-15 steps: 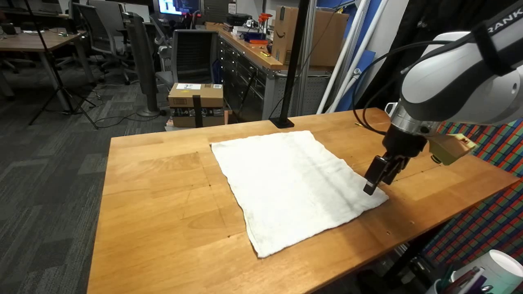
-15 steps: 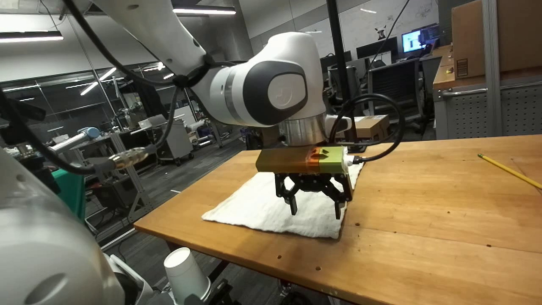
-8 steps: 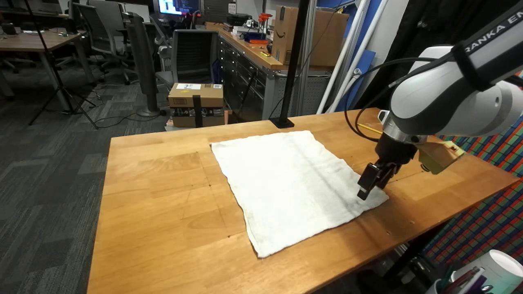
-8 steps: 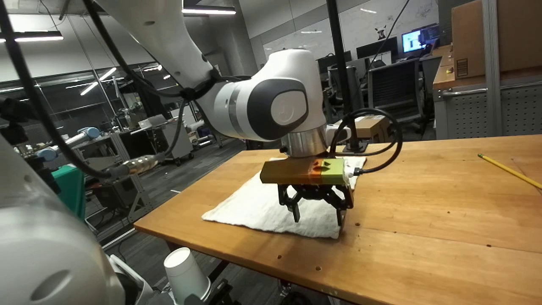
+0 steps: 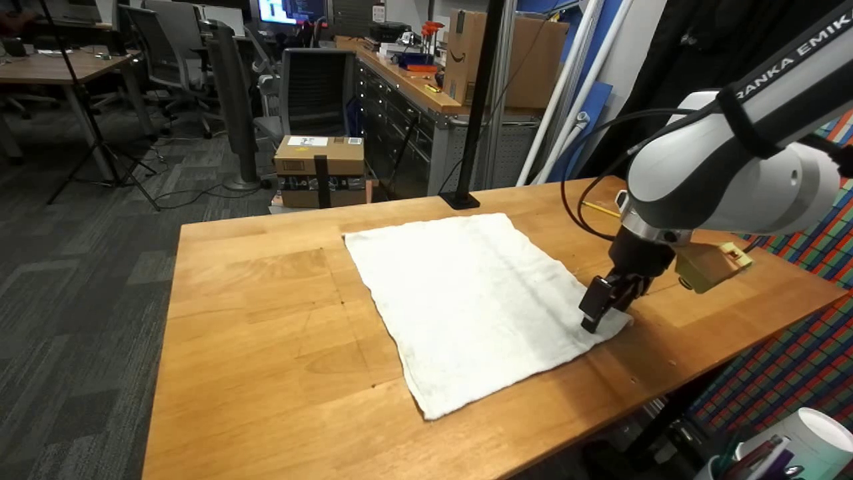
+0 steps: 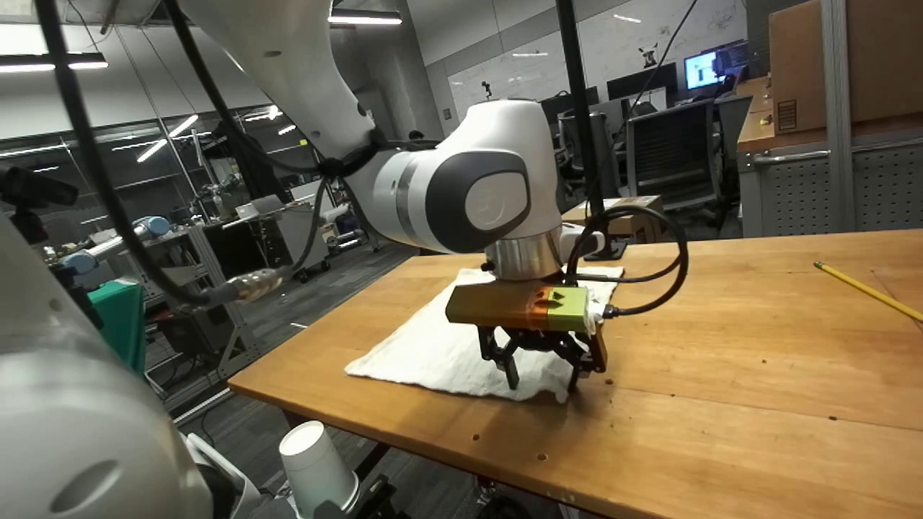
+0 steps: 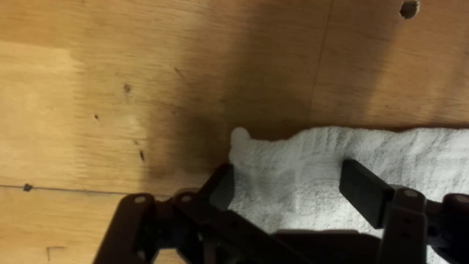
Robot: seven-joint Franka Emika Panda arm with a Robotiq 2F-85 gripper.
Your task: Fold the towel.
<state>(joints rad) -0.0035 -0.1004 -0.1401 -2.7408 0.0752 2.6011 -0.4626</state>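
A white towel (image 5: pixel 466 293) lies spread flat on the wooden table in both exterior views (image 6: pixel 425 353). My gripper (image 5: pixel 606 319) points down at the towel corner nearest the robot; it also shows in an exterior view (image 6: pixel 544 386). In the wrist view the gripper's fingers (image 7: pixel 287 176) are apart, with towel cloth (image 7: pixel 293 183) between them. One finger stands at the towel's side edge, the other over the cloth. The cloth between them is slightly rumpled, and a small tip of the corner sticks out beyond the fingers. The fingertips are at about the table surface.
The wooden table (image 5: pixel 266 300) extends around the towel. A yellow pencil (image 6: pixel 869 292) lies on it. A black pole with a base plate (image 5: pixel 460 200) stands at the table edge beyond the towel. White cups (image 6: pixel 317 461) stand below the table edge, near the robot.
My gripper has come down onto the towel corner. Its fingers have drawn somewhat closer together, and the corner has shifted slightly inward and rumpled.
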